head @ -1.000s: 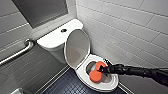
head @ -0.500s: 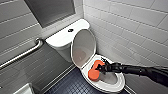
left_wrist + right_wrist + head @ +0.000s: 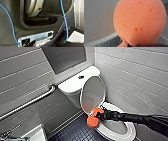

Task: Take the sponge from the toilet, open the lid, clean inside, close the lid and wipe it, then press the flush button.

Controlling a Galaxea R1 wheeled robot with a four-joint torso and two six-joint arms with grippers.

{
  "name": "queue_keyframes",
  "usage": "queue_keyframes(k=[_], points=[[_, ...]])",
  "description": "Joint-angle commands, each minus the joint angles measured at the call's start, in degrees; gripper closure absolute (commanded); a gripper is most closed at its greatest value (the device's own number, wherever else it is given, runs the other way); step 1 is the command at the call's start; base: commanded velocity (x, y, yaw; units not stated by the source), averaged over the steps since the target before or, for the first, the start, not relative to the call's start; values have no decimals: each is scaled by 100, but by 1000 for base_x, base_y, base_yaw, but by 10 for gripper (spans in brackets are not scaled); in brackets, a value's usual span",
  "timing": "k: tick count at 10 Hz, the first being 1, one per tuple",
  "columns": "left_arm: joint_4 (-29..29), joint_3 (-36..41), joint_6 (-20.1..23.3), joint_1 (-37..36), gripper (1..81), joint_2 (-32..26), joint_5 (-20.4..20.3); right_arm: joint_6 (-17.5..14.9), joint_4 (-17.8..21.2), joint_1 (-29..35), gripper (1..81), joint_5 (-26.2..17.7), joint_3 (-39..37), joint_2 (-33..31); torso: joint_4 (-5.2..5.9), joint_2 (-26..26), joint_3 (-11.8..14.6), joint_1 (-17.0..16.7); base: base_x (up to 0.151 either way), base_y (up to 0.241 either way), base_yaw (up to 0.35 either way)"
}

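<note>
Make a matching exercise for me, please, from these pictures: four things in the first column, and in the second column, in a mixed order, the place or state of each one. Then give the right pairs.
Column 1
1. sponge
2. toilet lid
3. flush button
4. grab bar

Column 2
A. in the middle of the tank top
B. fixed along the tiled wall
C. held in the right hand at the left edge of the bowl
D. raised, standing open

Pairs: 1-C, 2-D, 3-A, 4-B
</note>
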Motion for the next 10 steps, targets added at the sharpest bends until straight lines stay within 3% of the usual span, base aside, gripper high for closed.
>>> queue_keyframes(k=[1, 3, 5, 10], points=[[-37, 104, -5, 242, 10, -71, 246, 769, -155, 298, 811, 575, -70, -7, 2, 0, 0, 0, 0, 0, 0], [-37, 104, -5, 242, 10, -80, 246, 760, -199, 113, 811, 822, -1, -130, -2, 0, 0, 0, 0, 0, 0], [-10, 104, -5, 242, 10, -63, 246, 769, -427, 33, 811, 716, 403, -376, -2, 0, 0, 0, 0, 0, 0], [16, 113, 3, 242, 10, -71, 238, 760, -567, -327, 811, 463, 1343, -1227, -2, 0, 0, 0, 0, 0, 0]])
